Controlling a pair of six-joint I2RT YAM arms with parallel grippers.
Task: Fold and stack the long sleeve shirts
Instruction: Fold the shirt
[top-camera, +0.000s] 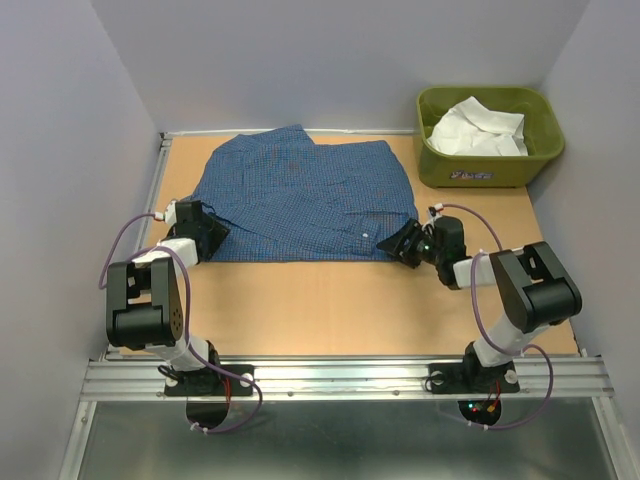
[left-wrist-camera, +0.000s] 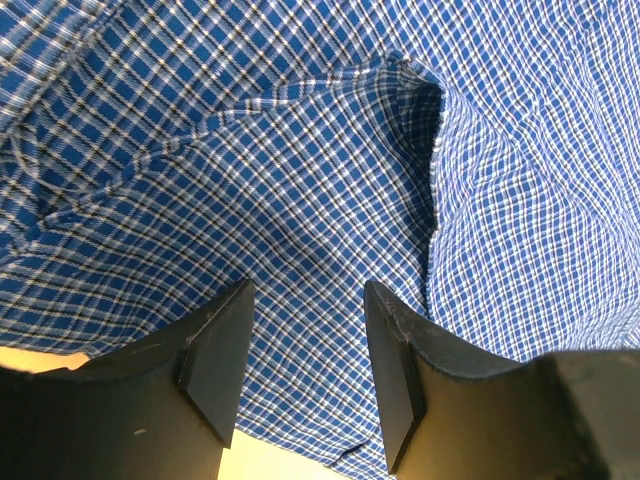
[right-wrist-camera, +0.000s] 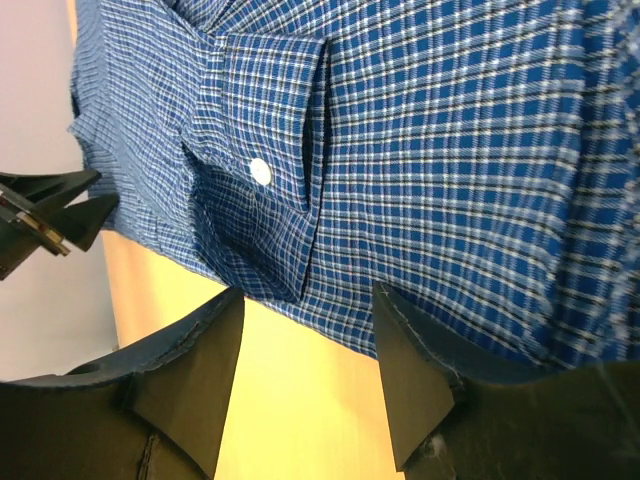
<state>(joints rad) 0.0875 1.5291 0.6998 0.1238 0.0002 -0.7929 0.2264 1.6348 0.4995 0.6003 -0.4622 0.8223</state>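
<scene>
Blue shirt (top-camera: 300, 200) lies spread on the tabletop (top-camera: 330, 300), far-centre, w/ a sleeve cuff (right-wrist-camera: 265, 110) at its near-right corner; white shirt (top-camera: 478, 130) sits bunched in the tub (top-camera: 445, 168) at far right. Both look thin, light & floppy, so expect them to sag, drag & wrinkle rather than hold shape; nothing fragile, prob. not slippery. You'll likely do best pinching doubled edges, i.e. hem corners, seams, or the cuff by its white button (right-wrist-camera: 260, 171), which should be stiffer than the body cloth. Left hand (top-camera: 205, 235) sits at the near-left corner, fingers apart over the check cloth, nothing clamped. Right hand (top-camera: 405, 245) is at the near-right corner, fingers also apart, over the blue shirt's near edge just beside the cuff. Writing: the tub has a label (top-camera: 475, 176) on its front wall, too small to read; no brand visible on either shirt.
</scene>
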